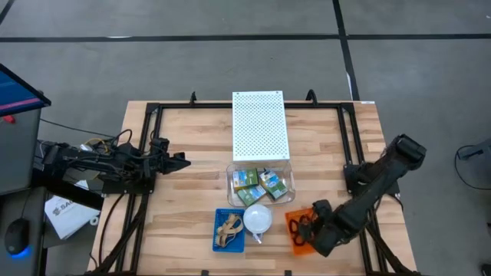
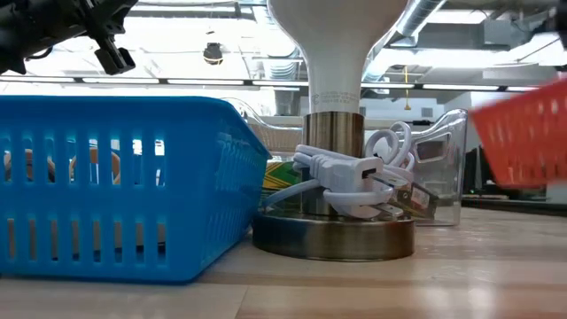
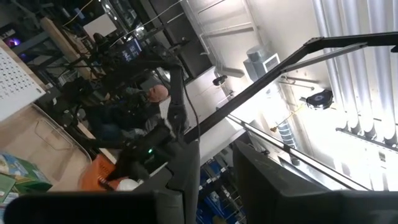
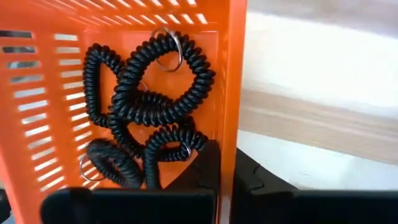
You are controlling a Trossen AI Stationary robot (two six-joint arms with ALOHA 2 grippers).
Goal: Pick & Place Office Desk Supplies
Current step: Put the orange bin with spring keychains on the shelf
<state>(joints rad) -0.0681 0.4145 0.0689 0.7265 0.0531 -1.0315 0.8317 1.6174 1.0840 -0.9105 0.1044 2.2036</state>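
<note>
I am seeing the right gripper pinching shut on the orange slotted plastic basket's wall beside the black coiled keyring loops, so it is risking tipping them out.

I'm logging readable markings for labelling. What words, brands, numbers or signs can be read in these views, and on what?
No text reads whole.
"SA...": a fragment on the white paper or bag beside the table's left edge; the rest is cut off.
Crayon boxes in the clear bin: print too small.
Lamp neck: faint print, too blurred.
</note>
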